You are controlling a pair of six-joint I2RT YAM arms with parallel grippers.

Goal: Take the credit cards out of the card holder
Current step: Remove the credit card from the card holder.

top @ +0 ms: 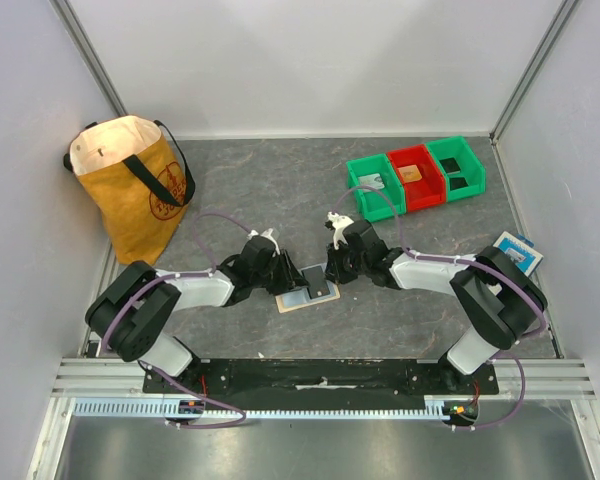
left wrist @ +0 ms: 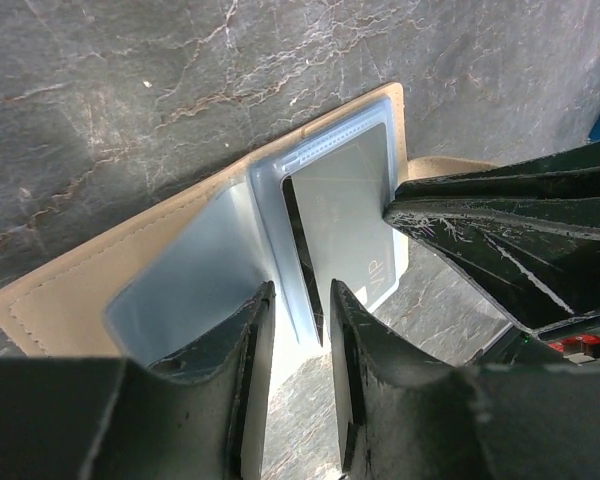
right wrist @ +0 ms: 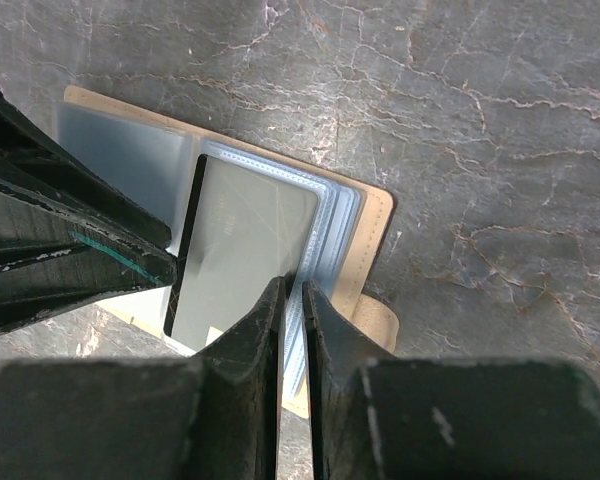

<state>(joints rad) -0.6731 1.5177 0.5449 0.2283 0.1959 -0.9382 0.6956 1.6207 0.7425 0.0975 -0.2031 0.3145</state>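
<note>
Left wrist shows tan card holder (left wrist: 65, 290) lying open, black card (left wrist: 345, 225) inside.

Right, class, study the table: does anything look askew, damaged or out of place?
Nothing looks spilled or broken. The open card holder lies skewed on the table, the right gripper has white scuffs on its fingers, and a blue-and-white packet sits alone at the far right.
</note>
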